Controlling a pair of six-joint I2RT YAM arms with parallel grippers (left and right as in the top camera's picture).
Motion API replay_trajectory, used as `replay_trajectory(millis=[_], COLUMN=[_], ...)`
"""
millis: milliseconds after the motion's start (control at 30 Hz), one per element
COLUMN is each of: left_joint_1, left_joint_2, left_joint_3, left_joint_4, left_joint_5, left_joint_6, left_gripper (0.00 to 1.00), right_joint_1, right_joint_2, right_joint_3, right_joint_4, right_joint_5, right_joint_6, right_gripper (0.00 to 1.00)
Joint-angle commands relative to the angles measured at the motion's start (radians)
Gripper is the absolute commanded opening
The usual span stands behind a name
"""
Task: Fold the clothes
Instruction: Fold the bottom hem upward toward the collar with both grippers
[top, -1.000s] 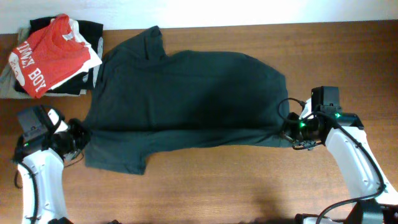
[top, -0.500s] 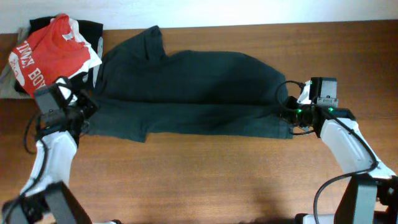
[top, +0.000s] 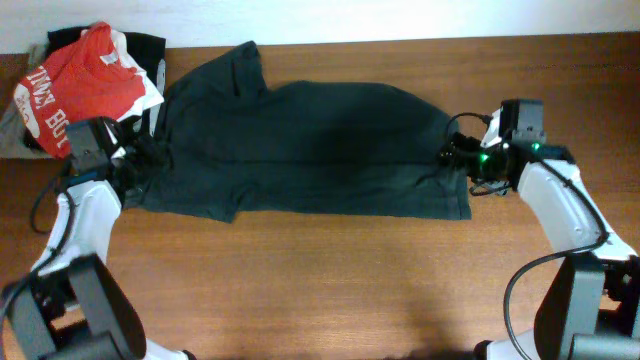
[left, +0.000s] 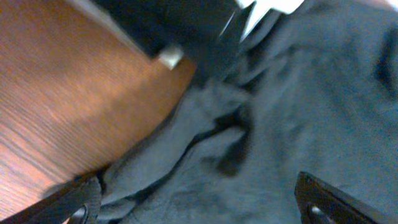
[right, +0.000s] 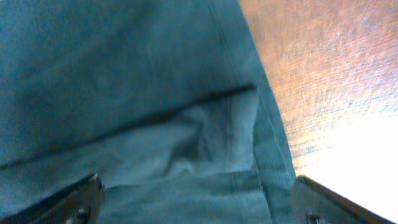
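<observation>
The clothes, a black T-shirt (top: 300, 150), lie flat across the wooden table (top: 350, 290) with the near part doubled back over the rest. My left gripper (top: 143, 160) stands at the shirt's left end near the sleeve. In the left wrist view it (left: 202, 208) is open, jaws wide apart over rumpled black fabric (left: 298, 112). My right gripper (top: 456, 156) is at the shirt's right end. The right wrist view shows it (right: 199, 202) open above a folded hem (right: 236, 124), with nothing held between the fingers.
A pile of other garments topped by a red shirt with white lettering (top: 80, 90) sits at the back left corner, close to my left arm. Bare wood (right: 323, 62) shows right of the shirt's hem.
Both arms carried the shirt's near edge toward the back, doubling it over. Both grippers were shut on the fabric; now they have opened and let it go.
</observation>
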Motion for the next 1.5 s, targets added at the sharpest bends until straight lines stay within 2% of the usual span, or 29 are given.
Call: replay_trajectory(millis=[0, 67, 100, 133, 167, 267, 433, 600, 667, 767, 833, 933, 1033, 1167, 1233, 1267, 1300, 1333, 1367, 1400, 1433, 1467], left_joint_1=[-0.021, -0.033, -0.039, -0.040, -0.040, -0.040, -0.037, 0.017, 0.039, 0.051, 0.053, 0.053, 0.053, 0.053, 0.053, 0.053, 0.053, 0.052, 0.052, 0.051, 0.050, 0.050], left_joint_2=[-0.071, -0.041, -0.002, 0.028, 0.094, 0.185, 0.203, 0.254, 0.298, 0.289, 0.247, 0.075, -0.074, -0.269, -0.344, -0.366, -0.372, -0.371, -0.359, -0.333, -0.301, -0.248], left_joint_3=[0.060, 0.060, 0.060, 0.060, 0.060, 0.060, 0.060, 0.060, 0.060, 0.064, 0.064, 0.064, 0.064, 0.061, 0.061, 0.061, 0.061, 0.061, 0.061, 0.060, 0.060, 0.060], left_joint_4=[-0.156, -0.203, -0.199, -0.188, -0.174, -0.179, -0.248, -0.242, -0.250, -0.361, -0.486, -0.652, -0.717, -0.799, -0.787, -0.763, -0.741, -0.722, -0.688, -0.653, -0.632, -0.618], left_joint_5=[0.030, 0.031, 0.031, 0.031, 0.031, 0.028, -0.142, -0.186, -0.187, -0.179, -0.179, -0.152, -0.115, -0.110, -0.087, -0.079, -0.068, -0.050, -0.024, 0.006, 0.034, 0.058], left_joint_6=[0.087, 0.089, 0.102, 0.102, 0.102, 0.126, 0.119, 0.074, 0.074, 0.042, -0.025, -0.032, -0.032, -0.031, -0.032, -0.031, -0.031, -0.031, -0.025, -0.004, 0.017, 0.035], left_gripper=[0.80, 0.47, 0.26, 0.13, 0.01, 0.01, 0.01, 0.01, 0.01, 0.00, 0.00, 0.00, 0.00, 0.00, 0.00, 0.01, 0.15, 0.36, 0.38, 0.47, 0.57, 0.60], right_joint_1=[0.002, 0.023, 0.039, 0.067, 0.107, 0.143, 0.143, 0.142, 0.142, 0.142, 0.141, 0.141, 0.141, 0.089, 0.075, 0.077, 0.078, 0.078, 0.078, 0.078, 0.078, 0.078], right_joint_2=[-0.006, 0.015, 0.032, 0.066, 0.123, 0.213, 0.281, 0.286, 0.286, 0.283, 0.272, 0.257, 0.210, 0.000, -0.122, -0.169, -0.195, -0.204, -0.198, -0.180, -0.159, -0.121], right_joint_3=[0.068, 0.044, 0.034, 0.025, 0.025, 0.025, 0.023, 0.023, 0.023, 0.023, 0.023, 0.023, 0.023, 0.023, 0.023, 0.023, 0.023, 0.023, 0.023, 0.023, 0.023, 0.023], right_joint_4=[-0.107, -0.116, -0.115, -0.112, -0.105, -0.116, -0.141, -0.177, -0.212, -0.264, -0.302, -0.394, -0.468, -0.586, -0.575, -0.539, -0.499, -0.465, -0.412, -0.372, -0.348, -0.321], right_joint_5=[0.000, 0.001, 0.001, 0.001, 0.002, 0.013, 0.097, 0.119, 0.202, 0.243, 0.249, 0.285, 0.335, 0.402, 0.393, 0.347, 0.271, 0.209, 0.135, 0.108, 0.108, 0.104], right_joint_6=[-0.012, -0.012, -0.012, -0.012, -0.012, -0.001, 0.027, 0.056, 0.117, 0.153, 0.166, 0.188, 0.245, 0.256, 0.237, 0.159, 0.083, 0.036, -0.002, -0.009, -0.008, -0.008], right_gripper=[0.65, 0.34, 0.24, 0.11, 0.04, 0.04, 0.04, 0.04, 0.04, 0.04, 0.04, 0.04, 0.04, 0.04, 0.04, 0.16, 0.32, 0.42, 0.43, 0.42, 0.23, 0.09])
